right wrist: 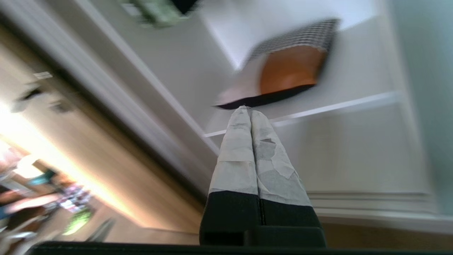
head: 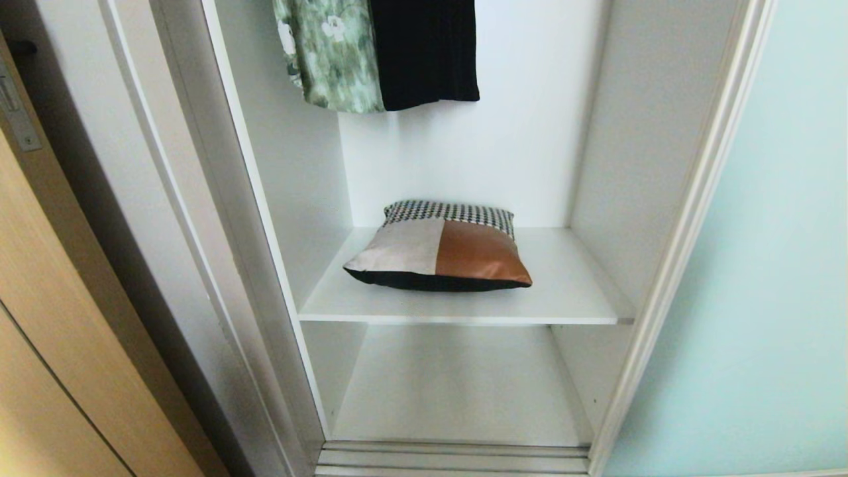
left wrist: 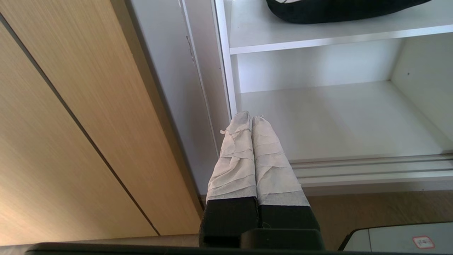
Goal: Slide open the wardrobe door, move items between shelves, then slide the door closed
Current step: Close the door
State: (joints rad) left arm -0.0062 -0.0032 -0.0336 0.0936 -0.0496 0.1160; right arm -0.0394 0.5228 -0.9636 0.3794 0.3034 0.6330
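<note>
On the upper shelf [head: 570,291] lay the cushion [head: 439,248], door [head: 762,265] already open; the right gripper [right wrist: 246,110], fingers pressed together, needed to spread before grasping.

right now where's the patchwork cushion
In the head view the cushion lies flat on the upper shelf, roughly centred in the open wardrobe, below the hanging clothes; the bottom shelf under it is bare.

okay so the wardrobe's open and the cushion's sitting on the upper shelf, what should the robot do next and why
Probably open the right gripper and ease it toward the cushion. The sliding door is already aside, the cushion lies alone on the upper shelf, the lower shelf is bare, and its fingers are shut short of the cushion.
</note>
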